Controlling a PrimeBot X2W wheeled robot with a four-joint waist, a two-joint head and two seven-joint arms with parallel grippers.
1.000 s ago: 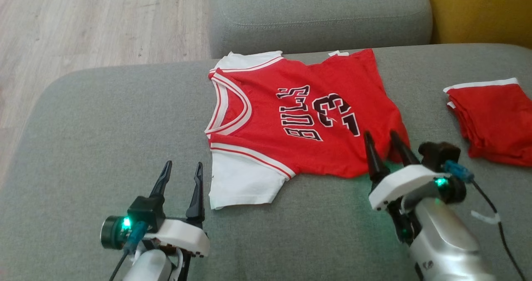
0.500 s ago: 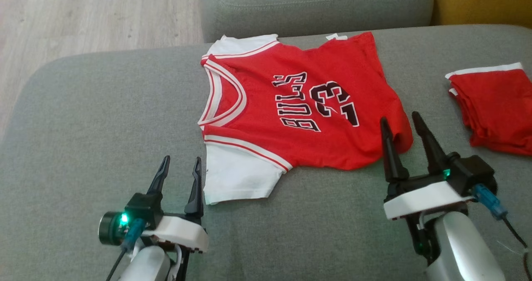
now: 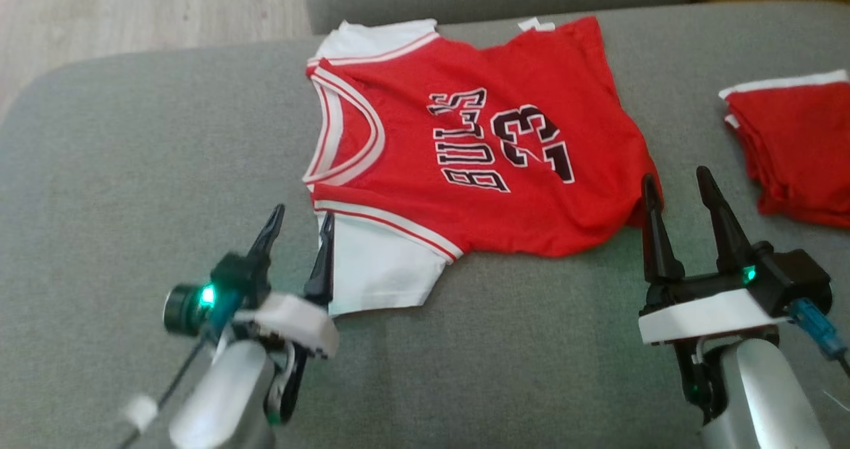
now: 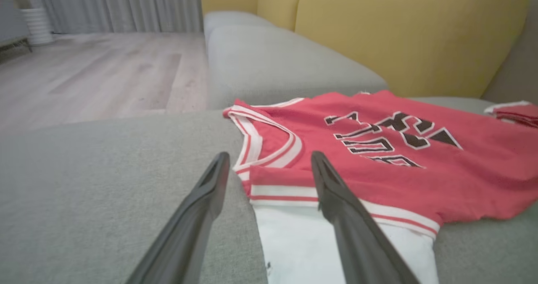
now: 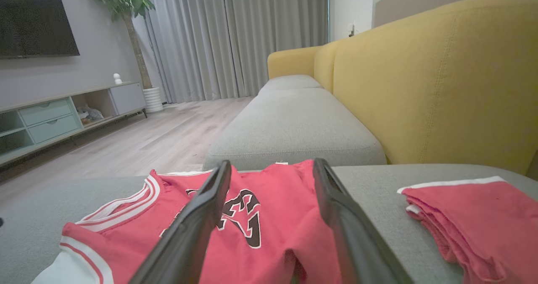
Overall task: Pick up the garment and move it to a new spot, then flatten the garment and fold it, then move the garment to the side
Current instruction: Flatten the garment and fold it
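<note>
We find both jaws open and empty. The shirt [image 3: 465, 170] lies on the sofa [image 3: 133, 137]: sleeve [image 3: 372, 269] edge between the left jaws, hem corner just ahead of the right jaws.

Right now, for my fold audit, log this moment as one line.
jersey: spread on sofa, unfolded | left pincer: open, at white sleeve | right pincer: open, at jersey's near edge | held: nothing

You're looking at a red jersey [image 3: 478, 150] with white sleeves and black "BULLS 23" lettering, lying spread face-up and slightly rumpled on the grey cushion [image 3: 146, 150], neck toward your left.
</note>
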